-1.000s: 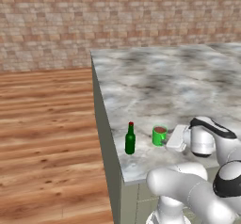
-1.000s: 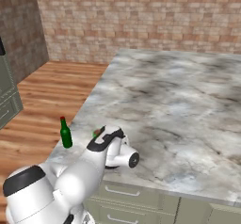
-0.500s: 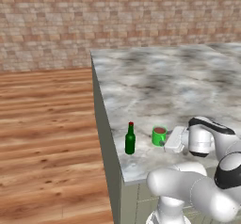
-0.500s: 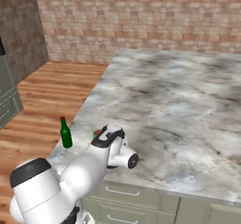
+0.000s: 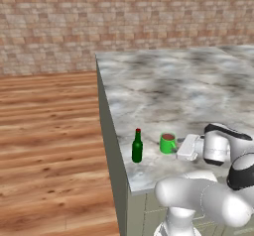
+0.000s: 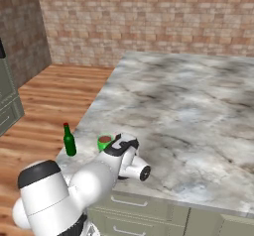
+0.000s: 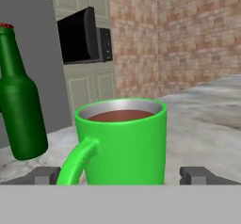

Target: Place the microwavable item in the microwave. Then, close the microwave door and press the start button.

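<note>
Slightly farther from the mug now than a second ago, the gripper (image 7: 120,176) has slid along the counter away from it; mug and bottle have not shifted. Its jaws stand fully apart and hold nothing, one dark tip on each side of the bright green mug (image 7: 123,143), which sits between them with its handle turned toward the hand. From the left base view the white hand lies low and level, just beside the mug (image 5: 167,143).

The mug stands near the counter's left front corner, a little in from the left edge. A dark green bottle (image 5: 137,146) with a red cap stands upright just beside it, nearer that edge.

Nothing of the task is done yet, I judge: the mug is ungrasped and on the marble counter (image 5: 198,91); carrying, closing the door and pressing start all remain. The microwave (image 7: 85,36) shows far off, black and glossy, its door swung open.

The mug is smooth, cylindrical, pale inside, filled with brown liquid. The counter is mottled grey stone; the wall behind is rough brick.
</note>
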